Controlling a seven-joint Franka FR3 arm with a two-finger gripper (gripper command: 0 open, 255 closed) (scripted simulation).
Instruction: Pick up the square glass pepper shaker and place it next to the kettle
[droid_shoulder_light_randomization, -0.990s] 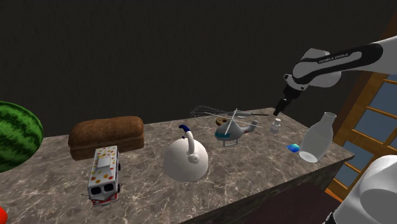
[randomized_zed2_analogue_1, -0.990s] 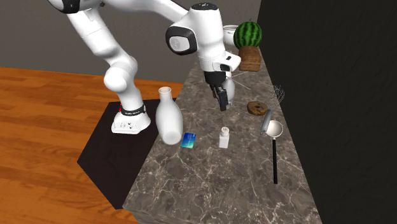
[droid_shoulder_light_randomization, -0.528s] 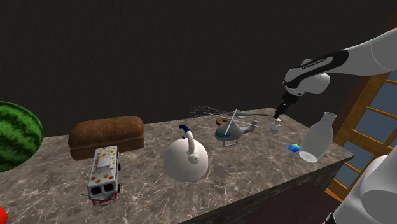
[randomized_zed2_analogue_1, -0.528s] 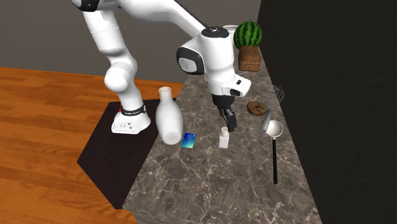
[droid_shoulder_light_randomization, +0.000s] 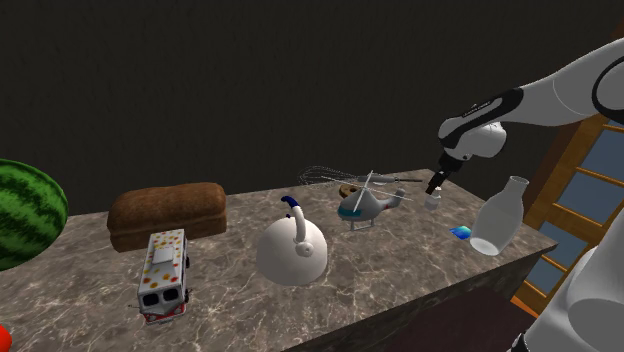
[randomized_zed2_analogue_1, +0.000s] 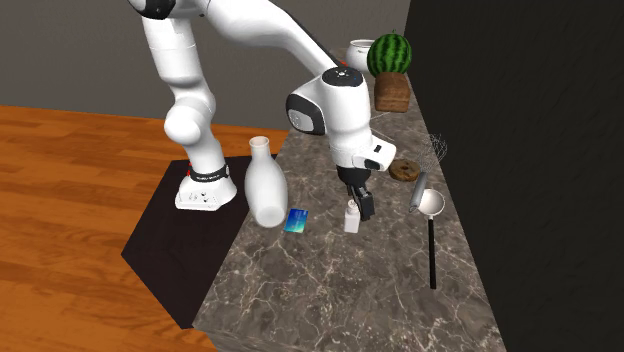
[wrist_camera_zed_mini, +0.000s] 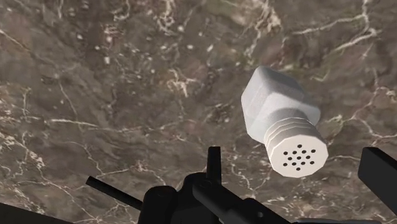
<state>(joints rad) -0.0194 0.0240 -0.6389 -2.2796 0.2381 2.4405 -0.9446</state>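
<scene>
White pepper shaker sits (untouched) between the gripper's widely parted jaws.

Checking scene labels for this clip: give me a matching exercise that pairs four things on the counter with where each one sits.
Things
1. pepper shaker
2. kettle
3. white bottle
4. watermelon

Places
A. beside the small blue card, near the counter edge
B. at the shoulder view's far left
C. upright inside the open gripper, not touched by its fingers
D. just to the shoulder view's right of the toy van

Pairs: 1-C, 2-D, 3-A, 4-B
</scene>
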